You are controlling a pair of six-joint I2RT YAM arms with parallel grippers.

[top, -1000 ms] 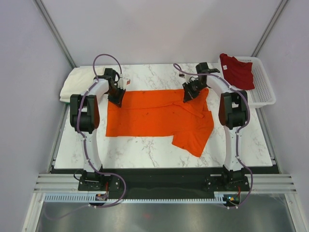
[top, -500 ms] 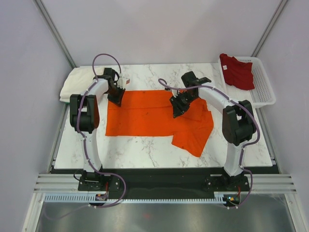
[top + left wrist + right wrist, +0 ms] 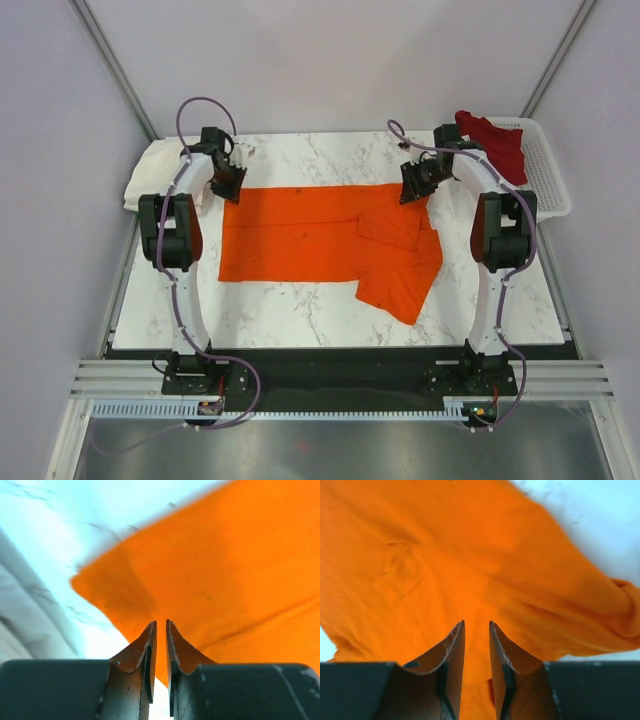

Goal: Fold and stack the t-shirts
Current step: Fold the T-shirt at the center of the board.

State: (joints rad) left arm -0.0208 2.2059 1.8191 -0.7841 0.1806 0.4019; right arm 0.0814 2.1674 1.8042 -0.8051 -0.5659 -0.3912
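Note:
The orange t-shirt (image 3: pixel 320 235) lies spread flat on the marble table, with a folded flap (image 3: pixel 390 225) and a sleeve hanging toward the front right. My left gripper (image 3: pixel 228 184) is at its far left corner, shut and empty, with the corner (image 3: pixel 100 585) just ahead of the tips. My right gripper (image 3: pixel 414 186) is over the far right corner, jaws a narrow gap apart, with orange cloth (image 3: pixel 470 555) beneath and nothing seen gripped. The dark red t-shirt (image 3: pixel 492 146) lies bunched in the basket. The cream-white t-shirt (image 3: pixel 150 176) lies folded at the far left.
A white mesh basket (image 3: pixel 545 180) sits at the table's far right edge. Grey walls enclose the table on three sides. The marble top (image 3: pixel 290 310) shows in front of the orange shirt, and the arm bases stand at the near edge.
My right gripper swung in over the shirt's right half, then back out to the far right corner. My left gripper drew back a little toward the far left corner.

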